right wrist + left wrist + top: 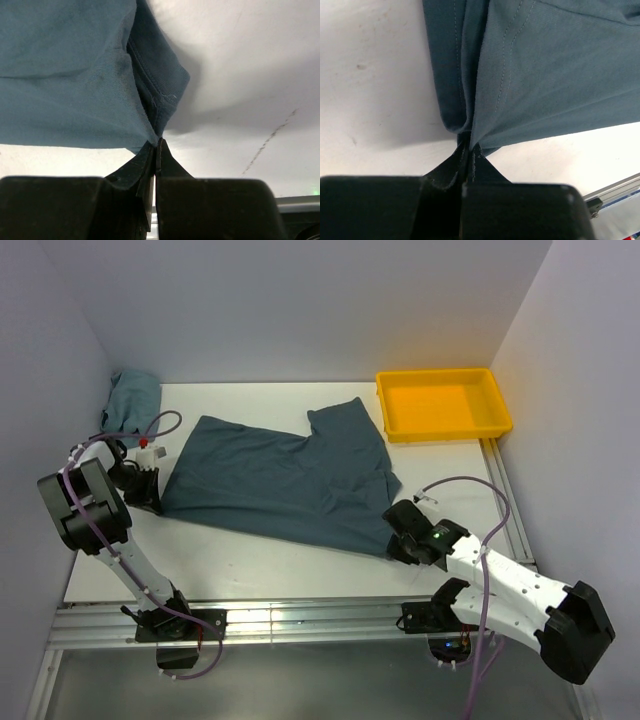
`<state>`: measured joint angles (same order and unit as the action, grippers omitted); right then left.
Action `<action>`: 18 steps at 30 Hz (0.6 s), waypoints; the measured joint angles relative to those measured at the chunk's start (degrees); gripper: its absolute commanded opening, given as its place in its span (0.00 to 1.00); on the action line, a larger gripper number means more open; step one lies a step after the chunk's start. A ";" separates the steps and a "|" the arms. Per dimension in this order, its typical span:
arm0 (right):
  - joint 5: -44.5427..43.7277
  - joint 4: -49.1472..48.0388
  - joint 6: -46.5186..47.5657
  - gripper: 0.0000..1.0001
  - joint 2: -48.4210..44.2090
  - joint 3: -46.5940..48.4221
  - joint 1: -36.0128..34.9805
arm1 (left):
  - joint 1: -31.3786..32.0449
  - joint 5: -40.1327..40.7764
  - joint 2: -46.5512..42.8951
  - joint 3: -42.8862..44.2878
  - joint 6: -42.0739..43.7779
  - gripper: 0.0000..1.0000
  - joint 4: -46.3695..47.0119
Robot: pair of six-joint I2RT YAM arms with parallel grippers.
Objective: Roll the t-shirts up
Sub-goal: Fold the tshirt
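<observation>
Shirt (280,485) pinched shut in my left gripper (467,149) and right gripper (157,146) (thin bites); tugging could slip a corner.

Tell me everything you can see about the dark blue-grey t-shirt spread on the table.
The dark blue-grey t-shirt is plain, soft knit cotton by its look, with stitched hems. It lies mostly flat across the middle of the white table, one part jutting toward the back. The left gripper pinches its left corner and the right gripper its near right corner, both shut on bunched fabric.
</observation>
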<state>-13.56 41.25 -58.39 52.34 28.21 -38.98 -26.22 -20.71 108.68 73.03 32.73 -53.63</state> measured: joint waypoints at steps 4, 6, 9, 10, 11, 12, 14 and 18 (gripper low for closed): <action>0.87 0.31 -1.86 0.00 -0.07 -0.61 -2.36 | -0.55 0.83 0.00 -0.46 1.18 0.00 -0.17; 1.01 0.39 -2.86 0.01 0.33 -0.83 -3.54 | -0.59 1.18 0.00 -1.05 1.49 0.00 -0.17; 1.03 0.37 -4.07 0.10 0.94 -1.22 -4.81 | -0.59 1.44 0.00 -1.62 2.23 0.16 -0.26; 1.03 0.44 -4.46 0.15 1.18 -1.27 -5.05 | -0.59 1.55 -0.04 -1.62 2.56 0.22 -0.26; 0.98 0.42 -4.87 0.26 1.42 -1.27 -5.18 | -0.61 1.57 -0.04 -1.57 2.78 0.28 -0.37; 0.96 0.44 -5.09 0.31 1.55 -1.27 -5.27 | -0.68 1.55 -0.04 -1.49 2.78 0.39 -0.70; 0.68 0.94 -5.35 0.46 1.60 -1.27 -5.29 | -0.87 1.62 -0.09 -0.72 3.21 0.46 -1.79; -0.74 3.26 -5.95 0.59 1.60 -1.22 -5.31 | -1.46 1.51 -0.28 3.69 3.54 0.55 -3.67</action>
<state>-14.31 44.51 -64.34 53.93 26.98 -44.29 -27.68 -19.20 108.40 76.73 36.27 -57.30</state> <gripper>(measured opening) 0.541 0.523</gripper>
